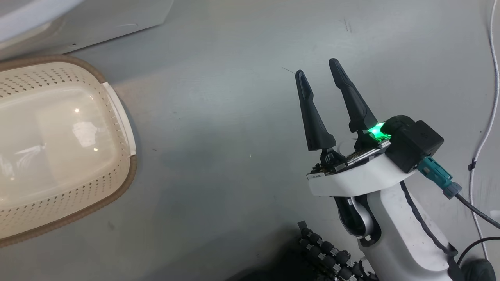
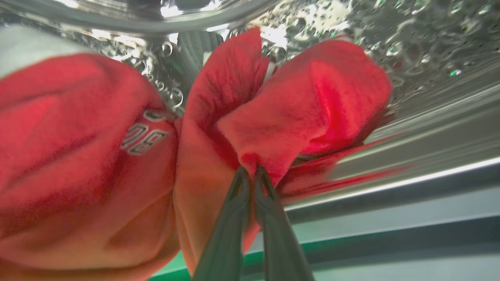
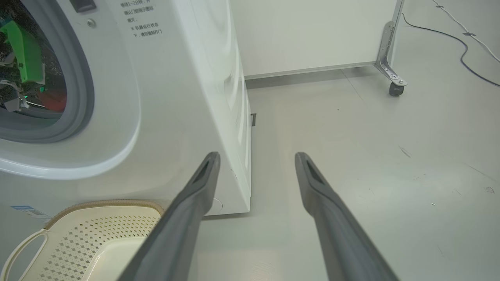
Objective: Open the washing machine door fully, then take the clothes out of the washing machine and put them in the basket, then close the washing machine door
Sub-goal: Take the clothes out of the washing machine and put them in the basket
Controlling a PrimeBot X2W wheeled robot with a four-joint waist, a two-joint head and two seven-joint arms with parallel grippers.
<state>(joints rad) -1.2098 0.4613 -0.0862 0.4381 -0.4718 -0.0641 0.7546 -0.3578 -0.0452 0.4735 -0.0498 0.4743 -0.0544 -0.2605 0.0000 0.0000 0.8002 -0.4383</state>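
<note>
Inside the steel drum, bright red clothes [image 2: 297, 105] lie bunched up. My left gripper [image 2: 250, 171] is shut on a fold of this fabric, its fingertips pressed together in the cloth. A second red piece with white numerals [image 2: 58, 156] lies to the left. The washing machine [image 3: 175, 97] stands white with a grey gasket [image 3: 84, 78] around the open drum; my left arm, lit green [image 3: 25, 50], reaches inside. The washing machine door is out of view. The cream basket [image 1: 129, 171] sits empty on the floor before the machine. My right gripper [image 1: 317, 66] hangs open over bare floor.
A white panel on a caster [image 3: 397, 88] stands behind the machine. Cables [image 1: 484, 132] run along the floor at the right. The machine's lower front edge [image 1: 97, 23] lies just beyond the basket [image 3: 97, 238].
</note>
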